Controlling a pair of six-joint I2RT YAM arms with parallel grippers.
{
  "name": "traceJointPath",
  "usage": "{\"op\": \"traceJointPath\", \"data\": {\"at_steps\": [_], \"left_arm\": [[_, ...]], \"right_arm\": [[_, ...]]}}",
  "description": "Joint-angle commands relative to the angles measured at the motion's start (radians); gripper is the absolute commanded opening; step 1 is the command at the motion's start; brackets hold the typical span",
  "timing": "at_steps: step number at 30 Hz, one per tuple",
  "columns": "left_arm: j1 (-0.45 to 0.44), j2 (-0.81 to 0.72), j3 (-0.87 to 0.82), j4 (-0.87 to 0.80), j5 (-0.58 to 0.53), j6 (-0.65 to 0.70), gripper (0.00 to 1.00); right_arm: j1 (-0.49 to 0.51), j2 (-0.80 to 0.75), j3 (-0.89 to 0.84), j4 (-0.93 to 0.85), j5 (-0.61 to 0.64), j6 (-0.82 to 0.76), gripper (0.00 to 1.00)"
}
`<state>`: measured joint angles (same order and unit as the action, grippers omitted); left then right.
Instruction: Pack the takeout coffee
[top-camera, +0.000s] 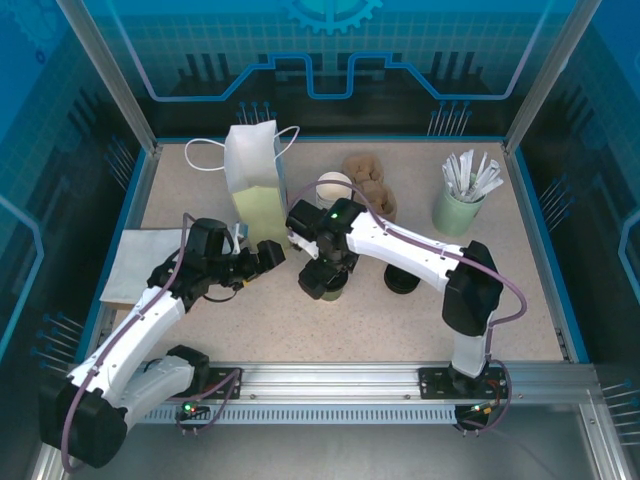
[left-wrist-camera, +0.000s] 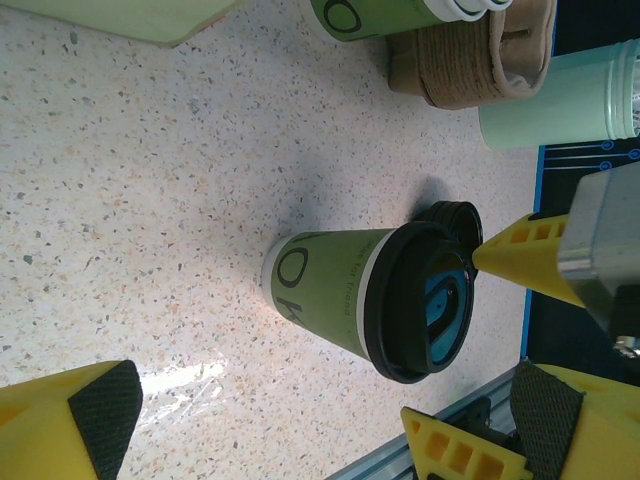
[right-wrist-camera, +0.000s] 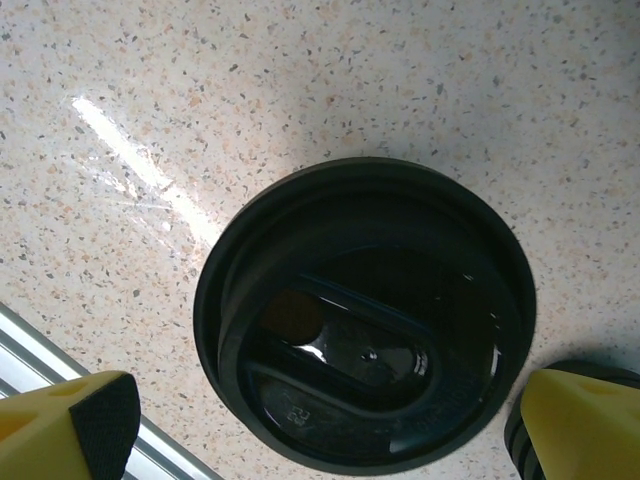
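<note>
The takeout coffee (left-wrist-camera: 320, 290), a green paper cup capped with a black lid (right-wrist-camera: 360, 310), stands upright on the speckled bench (top-camera: 300, 325), near its middle. The right fingers (right-wrist-camera: 585, 425) hang spread wide directly above it, one to each side of the lid. Whether either tip touches the rim cannot be told. The left fingers (left-wrist-camera: 80, 425) are likewise wide and hold nothing. They point at the cup from its left, apart from it, with bare bench between.

Just right of the cup sits a spare lid (top-camera: 402, 281), black too and close to one of the right fingers. Behind the cup stands a pale paper bag (top-camera: 255, 180) with string handles. To the right of the bag is a stack of green cups (top-camera: 335, 186), set against some brown cardboard pieces (top-camera: 368, 180). Farther right stands a pale-green cup (top-camera: 458, 208) bristling with white packets. A flat pale sheet (top-camera: 140, 262) lies at the bench's left edge, beside the left arm.
</note>
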<state>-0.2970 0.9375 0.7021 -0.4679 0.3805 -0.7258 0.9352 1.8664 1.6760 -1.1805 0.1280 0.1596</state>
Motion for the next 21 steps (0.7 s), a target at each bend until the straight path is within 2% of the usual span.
{"op": "traceJointPath", "data": {"at_steps": [1, 16, 21], "left_arm": [[0.011, -0.014, -0.003, -0.025, -0.007, 0.026, 0.99], [0.013, 0.006, 0.012, -0.023, -0.002, 0.031, 0.99], [0.013, 0.017, 0.018, -0.023, -0.002, 0.033, 0.99]], "right_arm": [[-0.003, 0.028, 0.016, -0.003, -0.034, -0.016, 1.00], [-0.006, 0.074, 0.008, 0.002, -0.015, -0.025, 1.00], [-0.003, 0.037, 0.015, 0.003, -0.010, -0.022, 1.00]]}}
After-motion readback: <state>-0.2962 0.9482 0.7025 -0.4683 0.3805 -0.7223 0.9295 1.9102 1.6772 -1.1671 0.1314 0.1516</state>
